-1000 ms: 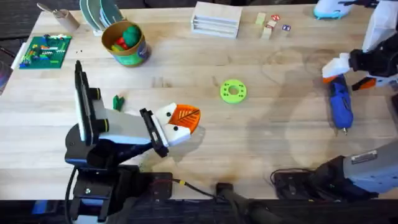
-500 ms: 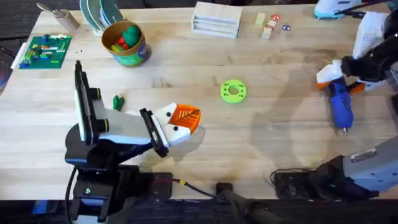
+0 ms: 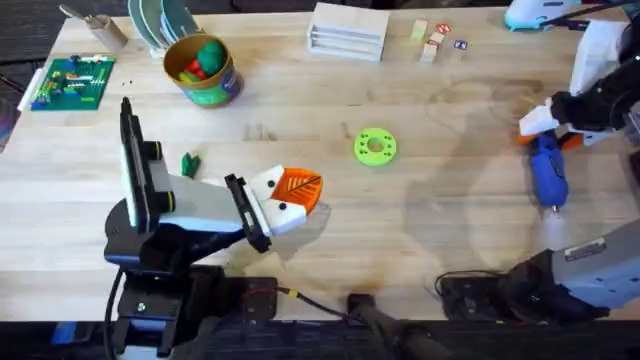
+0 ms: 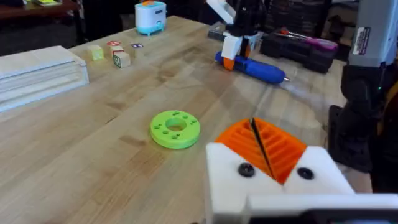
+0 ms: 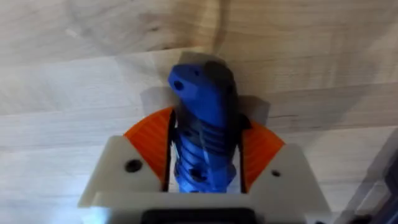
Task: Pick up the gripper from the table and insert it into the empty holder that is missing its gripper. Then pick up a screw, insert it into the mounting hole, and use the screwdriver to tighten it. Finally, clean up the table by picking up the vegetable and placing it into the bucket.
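**Right arm grips the blue screwdriver at the desk's far right**

While the left arm rests low at the near left of the desk (image 3: 420, 240), the right gripper (image 3: 552, 128) sits at the far right with its fingers closed around the rear end of the screwdriver (image 3: 548, 172). In the right wrist view, the orange ribbed pads (image 5: 147, 132) press against both sides of the blue body, which runs up between them. From overhead, the screwdriver lies along the wood with its metal bit pointing toward the near edge.

The left gripper (image 3: 292, 192) lies just above the desk near the middle, white with orange ribbed pads. Its fingers are pressed together with nothing between them; the left wrist view shows just a thin dark seam between the two orange pads (image 4: 283, 149).

A lime-green round disc (image 3: 375, 146) with holes lies beyond the left gripper, toward the desk's centre, apart from it. The vegetable (image 3: 189, 163), tiny and dark green, lies on the wood just beside the left arm's upper link. The bucket (image 3: 203, 72) stands upright at the far left, red and green toys inside it. Beside it, farther left, lies a green circuit board (image 3: 72, 82). A white slatted block (image 3: 348, 30) sits at the far edge, and a few small wooden cubes (image 3: 432, 42) are to its right.
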You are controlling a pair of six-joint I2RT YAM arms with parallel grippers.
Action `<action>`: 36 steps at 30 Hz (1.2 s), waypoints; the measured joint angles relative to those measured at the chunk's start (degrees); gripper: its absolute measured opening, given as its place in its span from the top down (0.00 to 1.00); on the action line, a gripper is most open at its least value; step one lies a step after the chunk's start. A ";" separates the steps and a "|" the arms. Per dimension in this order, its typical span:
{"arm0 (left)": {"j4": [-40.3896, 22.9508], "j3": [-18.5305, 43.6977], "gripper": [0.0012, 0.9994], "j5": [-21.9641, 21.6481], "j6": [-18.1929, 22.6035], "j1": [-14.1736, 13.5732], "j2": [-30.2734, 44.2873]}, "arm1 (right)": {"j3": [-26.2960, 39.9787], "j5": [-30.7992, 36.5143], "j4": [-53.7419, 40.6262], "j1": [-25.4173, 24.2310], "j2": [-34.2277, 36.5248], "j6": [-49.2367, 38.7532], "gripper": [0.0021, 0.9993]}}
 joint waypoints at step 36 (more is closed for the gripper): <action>0.00 0.00 0.99 0.00 0.00 0.00 0.00 | 13.17 -5.51 -3.73 0.21 -9.55 4.23 0.98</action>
